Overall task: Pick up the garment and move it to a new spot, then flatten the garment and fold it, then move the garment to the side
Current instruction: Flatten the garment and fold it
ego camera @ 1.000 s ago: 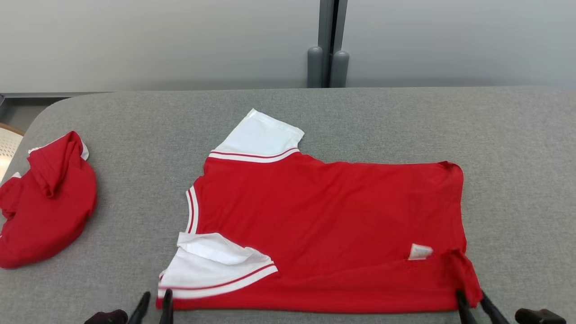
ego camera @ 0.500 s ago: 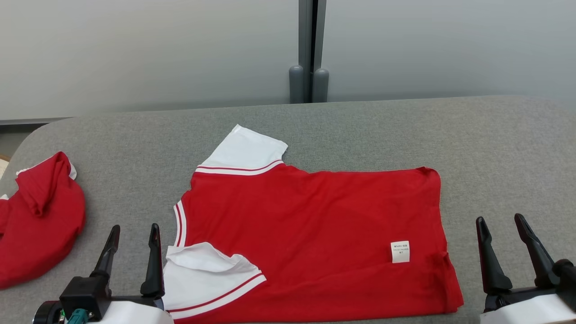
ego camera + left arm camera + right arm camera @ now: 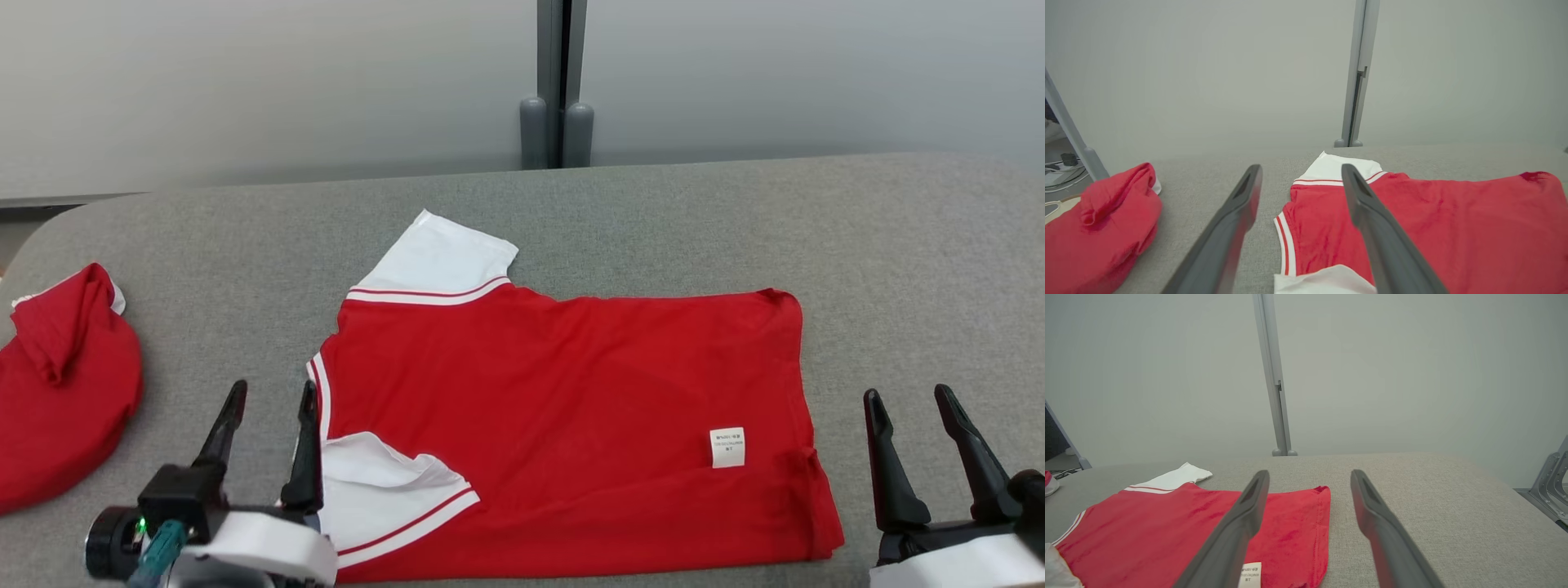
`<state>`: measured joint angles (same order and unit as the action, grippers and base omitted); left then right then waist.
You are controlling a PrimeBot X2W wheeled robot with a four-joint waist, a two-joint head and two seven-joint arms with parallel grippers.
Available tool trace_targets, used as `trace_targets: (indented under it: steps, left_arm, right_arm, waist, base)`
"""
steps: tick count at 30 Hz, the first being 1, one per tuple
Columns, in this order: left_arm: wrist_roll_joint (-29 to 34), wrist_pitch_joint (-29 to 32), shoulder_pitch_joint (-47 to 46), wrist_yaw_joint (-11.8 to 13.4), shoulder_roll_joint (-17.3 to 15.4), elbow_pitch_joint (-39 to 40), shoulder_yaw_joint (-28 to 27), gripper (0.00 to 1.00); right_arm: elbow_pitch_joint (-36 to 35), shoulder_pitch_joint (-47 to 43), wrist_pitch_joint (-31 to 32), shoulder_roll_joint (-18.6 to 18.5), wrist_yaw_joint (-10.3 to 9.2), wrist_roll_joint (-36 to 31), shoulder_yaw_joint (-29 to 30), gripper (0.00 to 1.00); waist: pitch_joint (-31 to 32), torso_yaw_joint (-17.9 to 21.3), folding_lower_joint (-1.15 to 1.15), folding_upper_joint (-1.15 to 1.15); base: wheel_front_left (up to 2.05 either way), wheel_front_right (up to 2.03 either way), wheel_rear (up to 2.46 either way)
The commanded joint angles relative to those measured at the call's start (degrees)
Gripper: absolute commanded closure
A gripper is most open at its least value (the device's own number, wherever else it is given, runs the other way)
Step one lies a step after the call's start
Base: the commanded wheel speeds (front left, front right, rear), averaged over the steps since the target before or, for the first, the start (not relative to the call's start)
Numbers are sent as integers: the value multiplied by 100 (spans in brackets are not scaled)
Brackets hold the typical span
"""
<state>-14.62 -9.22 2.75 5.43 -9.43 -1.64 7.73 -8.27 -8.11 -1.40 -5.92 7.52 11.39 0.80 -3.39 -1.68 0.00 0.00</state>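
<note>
A red T-shirt garment [image 3: 563, 408] with white sleeves lies spread flat on the grey table [image 3: 898, 261], collar to the left, hem to the right. Its far sleeve [image 3: 437, 257] lies flat; its near sleeve [image 3: 384, 490] is rumpled. A white label [image 3: 727, 447] shows near the hem. My left gripper [image 3: 272, 394] hovers open just left of the collar and near sleeve, holding nothing. My right gripper [image 3: 909, 401] stands open to the right of the hem, also empty. The garment [image 3: 1433, 228] shows past the left fingers [image 3: 1372, 220], and its hem corner [image 3: 1290, 522] behind the right fingers [image 3: 1241, 522].
A second red garment [image 3: 57, 392] lies crumpled at the table's left edge, also as a red heap [image 3: 1098, 220] in the left wrist view. A grey wall with a vertical post [image 3: 557, 82] stands behind the table. A metal frame [image 3: 1551, 482] sits off the right end.
Both grippers have let go of the garment's near edge, opened wide and lifted clear of it. The left gripper then moved a little toward the collar. The head camera shifted.
</note>
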Motion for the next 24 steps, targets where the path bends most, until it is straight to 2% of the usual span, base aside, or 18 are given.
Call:
trace_targets:
  steps: [1, 6, 12, 14, 20, 24]
  left_arm:
    - [-8, 52, -392, -123, 28, -67, 97, 0]
    - [-39, 269, -1619, -511, 96, -660, 400, 0]
    - [-107, 482, -3340, -938, 104, -2138, 556, 0]
    - [-66, 509, -3610, -977, 63, -2401, 575, 0]
    - [-88, 875, -4961, -1188, -140, -3973, 732, 0]
    - [-227, 1084, -5589, -1235, -228, -4800, 765, 0]
  right_arm:
    - [-66, 106, 13, 11, -6, -4, 15, 0]
    - [-152, 371, -5, 17, -5, 5, -53, 0]
    - [-57, 858, -102, -32, -5, 53, -286, 0]
    - [-25, 937, -139, -33, -5, 68, -331, 0]
    - [271, 1335, -394, 29, -5, 195, -563, 0]
    - [481, 1461, -525, 59, -5, 265, -635, 0]
  waist:
    - [-206, 20, 0, 0]
    - [-790, 158, 0, 0]
    - [-1560, 606, 0, 0]
    - [-1669, 701, 0, 0]
    - [-2176, 1181, 0, 0]
    - [-2386, 1328, 0, 0]
  base:
    - [0, 0, 0]
    - [0, 0, 0]
    - [0, 0, 0]
    - [0, 0, 0]
    - [0, 0, 0]
    - [0, 0, 0]
